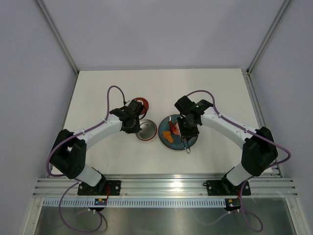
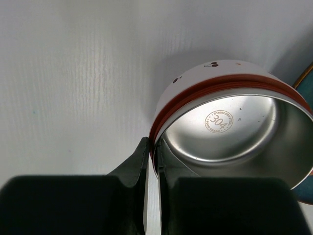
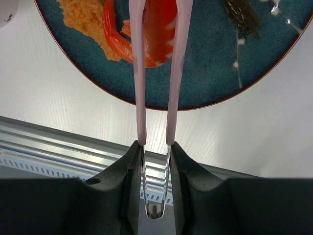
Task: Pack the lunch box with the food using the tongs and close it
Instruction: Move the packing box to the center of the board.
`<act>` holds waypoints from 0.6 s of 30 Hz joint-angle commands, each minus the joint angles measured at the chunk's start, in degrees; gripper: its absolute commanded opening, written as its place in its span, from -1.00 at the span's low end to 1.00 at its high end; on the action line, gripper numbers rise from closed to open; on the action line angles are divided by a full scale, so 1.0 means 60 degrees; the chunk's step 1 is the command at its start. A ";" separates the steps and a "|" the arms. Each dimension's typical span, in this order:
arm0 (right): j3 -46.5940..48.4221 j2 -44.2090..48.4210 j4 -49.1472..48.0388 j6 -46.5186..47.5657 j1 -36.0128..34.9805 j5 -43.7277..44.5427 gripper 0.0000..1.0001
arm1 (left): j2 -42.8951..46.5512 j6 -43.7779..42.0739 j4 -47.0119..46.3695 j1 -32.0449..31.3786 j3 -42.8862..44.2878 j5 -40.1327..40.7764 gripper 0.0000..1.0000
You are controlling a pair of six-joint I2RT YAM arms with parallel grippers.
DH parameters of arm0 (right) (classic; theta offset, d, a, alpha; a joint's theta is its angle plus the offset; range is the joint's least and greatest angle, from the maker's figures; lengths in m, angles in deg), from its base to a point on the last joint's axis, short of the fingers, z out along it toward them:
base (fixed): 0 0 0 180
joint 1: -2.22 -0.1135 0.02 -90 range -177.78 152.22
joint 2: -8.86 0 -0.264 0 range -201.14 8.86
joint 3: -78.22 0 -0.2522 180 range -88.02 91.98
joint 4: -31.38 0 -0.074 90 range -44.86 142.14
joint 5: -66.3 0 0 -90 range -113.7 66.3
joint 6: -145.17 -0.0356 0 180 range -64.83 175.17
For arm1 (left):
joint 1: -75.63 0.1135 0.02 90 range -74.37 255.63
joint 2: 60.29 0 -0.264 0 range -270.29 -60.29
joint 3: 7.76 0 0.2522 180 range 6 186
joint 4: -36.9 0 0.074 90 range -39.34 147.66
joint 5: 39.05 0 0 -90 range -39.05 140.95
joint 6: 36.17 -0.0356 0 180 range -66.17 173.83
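Observation:
The lunch box (image 1: 147, 130) is a round steel container with a reddish rim and stands open and empty (image 2: 234, 132). My left gripper (image 2: 150, 142) is shut on its rim, one finger inside and one outside (image 1: 136, 126). The dark red lid (image 1: 141, 104) lies just behind it. My right gripper (image 3: 156, 145) is shut on the pink-silver tongs (image 3: 139, 73), over the teal plate (image 1: 192, 142). The tongs' arms straddle a red piece of food (image 3: 159, 34); their tips run out of view. Orange food (image 3: 88, 17) and a dark brown piece (image 3: 242, 14) also lie on the plate (image 3: 210, 73).
The plate's edge (image 2: 305, 81) sits right beside the lunch box. An aluminium rail (image 1: 161, 186) runs along the table's near edge, close below the tongs' hinge (image 1: 188, 149). Grey walls enclose the white table on three sides.

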 commanded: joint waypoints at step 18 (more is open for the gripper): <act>0.0892 -0.0037 -0.0269 -0.0162 -0.0296 -0.0341 -1.00 | -0.0507 -0.0084 -0.0200 -0.0208 0.0550 0.0394 -0.05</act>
